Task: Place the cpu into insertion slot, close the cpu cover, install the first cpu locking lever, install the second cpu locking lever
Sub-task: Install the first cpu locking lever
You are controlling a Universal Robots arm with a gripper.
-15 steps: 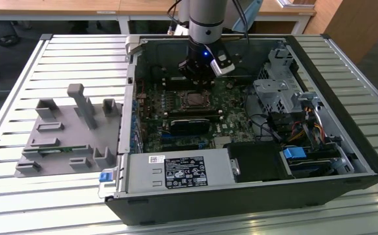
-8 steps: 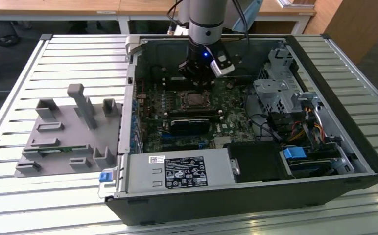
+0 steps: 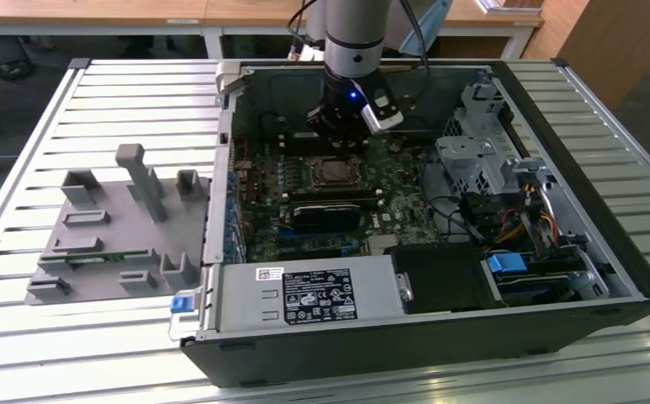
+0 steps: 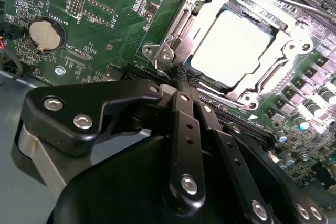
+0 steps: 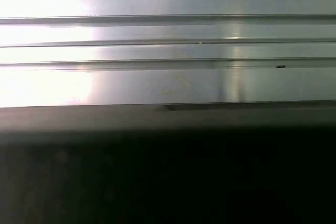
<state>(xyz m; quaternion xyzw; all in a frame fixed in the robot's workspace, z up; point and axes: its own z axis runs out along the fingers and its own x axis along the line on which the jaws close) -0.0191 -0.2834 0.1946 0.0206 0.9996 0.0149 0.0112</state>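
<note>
1. In the exterior view an open computer case [image 3: 415, 219] lies on a slatted metal bench [image 3: 100, 109]. A grey plastic holder [image 3: 123, 227] sits on the bench at the exterior view's left, just beside the case. Inside the case, a grey power supply box [image 3: 302, 295] lies along the near edge, and drive cages with coloured cables crowd the exterior view's right. The arm [image 3: 354, 34] comes straight down into the case, and the gripper [image 3: 342, 126] hangs just beyond the insertion slot [image 3: 334, 172] in the middle of the green board.

2. In the second wrist view the cpu [image 4: 236, 45] lies flat in the insertion slot, its pale metal face showing through the window of the cpu cover [image 4: 286, 35], which lies down around it. The black fingers [image 4: 181, 95] are drawn together to a narrow point with no gap seen, their tips right at the corner of the cover's frame, by a screw; whether they pinch anything I cannot tell. A round coin battery [image 4: 44, 34] sits well apart on the board.

3. In the first wrist view, bright metal slats [image 5: 168, 51] run across above a dark band.
</note>
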